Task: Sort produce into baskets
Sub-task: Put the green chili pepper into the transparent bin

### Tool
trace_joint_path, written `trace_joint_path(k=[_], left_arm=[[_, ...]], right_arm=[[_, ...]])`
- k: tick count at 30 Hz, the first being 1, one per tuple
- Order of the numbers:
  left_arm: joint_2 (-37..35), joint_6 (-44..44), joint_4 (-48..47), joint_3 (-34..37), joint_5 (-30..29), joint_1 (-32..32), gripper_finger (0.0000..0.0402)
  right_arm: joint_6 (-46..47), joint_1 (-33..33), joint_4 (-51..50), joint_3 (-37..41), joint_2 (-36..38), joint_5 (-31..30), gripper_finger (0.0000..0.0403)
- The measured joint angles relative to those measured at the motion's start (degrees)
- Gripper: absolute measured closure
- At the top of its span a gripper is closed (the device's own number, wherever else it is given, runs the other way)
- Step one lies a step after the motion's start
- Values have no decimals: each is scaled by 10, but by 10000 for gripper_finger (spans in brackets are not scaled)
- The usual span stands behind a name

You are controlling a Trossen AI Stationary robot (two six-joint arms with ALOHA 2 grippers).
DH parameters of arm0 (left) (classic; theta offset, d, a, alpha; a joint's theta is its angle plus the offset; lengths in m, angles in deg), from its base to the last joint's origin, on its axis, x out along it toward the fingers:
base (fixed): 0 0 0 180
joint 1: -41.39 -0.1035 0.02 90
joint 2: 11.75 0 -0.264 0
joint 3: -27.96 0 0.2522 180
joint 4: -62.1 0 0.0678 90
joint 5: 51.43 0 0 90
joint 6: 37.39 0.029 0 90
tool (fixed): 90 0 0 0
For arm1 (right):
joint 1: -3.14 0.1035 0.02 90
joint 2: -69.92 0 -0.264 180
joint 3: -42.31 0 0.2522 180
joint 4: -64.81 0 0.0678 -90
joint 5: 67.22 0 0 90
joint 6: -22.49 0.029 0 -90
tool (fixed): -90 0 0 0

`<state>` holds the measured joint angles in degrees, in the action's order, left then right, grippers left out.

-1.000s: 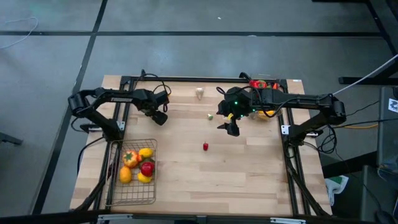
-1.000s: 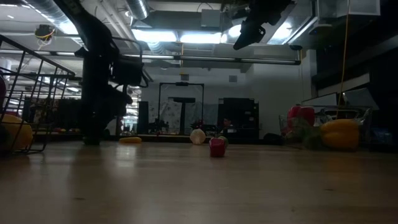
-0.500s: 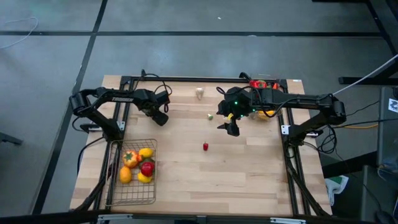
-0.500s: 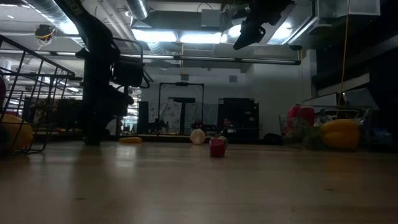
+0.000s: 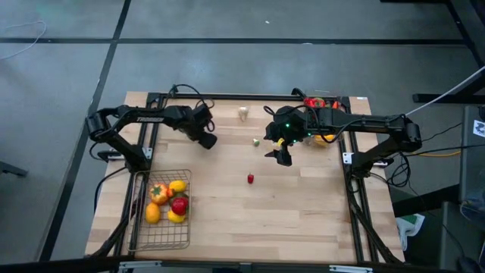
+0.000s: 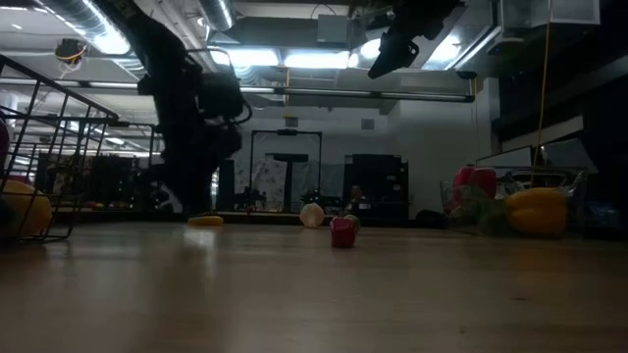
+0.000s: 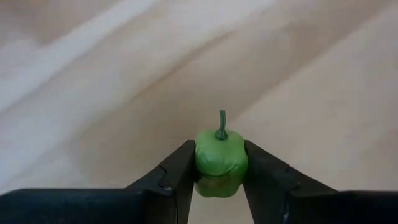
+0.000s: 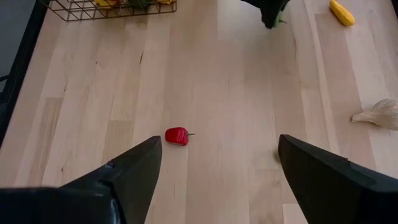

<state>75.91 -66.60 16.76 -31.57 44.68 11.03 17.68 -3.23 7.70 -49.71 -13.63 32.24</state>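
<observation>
The left gripper (image 7: pixel 219 180) pinches a small green pepper (image 7: pixel 221 162) between both fingers, stem up, over the far left of the table (image 5: pixel 303 220). Judging from this, the pepper should go right, toward the right gripper and the bin at the far right. The right gripper (image 8: pixel 219 168) hangs wide open and empty above a red piece (image 8: pixel 177 135) mid-table. Farther off, the clear bin (image 5: pixel 322 106) at the far right is largely hidden by the right arm; its contents are hard to make out.
</observation>
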Motion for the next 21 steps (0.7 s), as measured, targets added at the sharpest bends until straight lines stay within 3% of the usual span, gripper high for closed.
trace_joint_path(k=[7, 14, 21], left_arm=[[0, -11, 115, -11, 130, 13, 288], [0, -11, 281, -11, 270, 70, 289], [0, -4, 401, -11, 284, 148, 290]], right_arm=[[-9, 0, 0, 0, 0, 0, 84], [-65, 0, 28, 0, 0, 0, 84], [-124, 0, 91, 0, 0, 9, 84]])
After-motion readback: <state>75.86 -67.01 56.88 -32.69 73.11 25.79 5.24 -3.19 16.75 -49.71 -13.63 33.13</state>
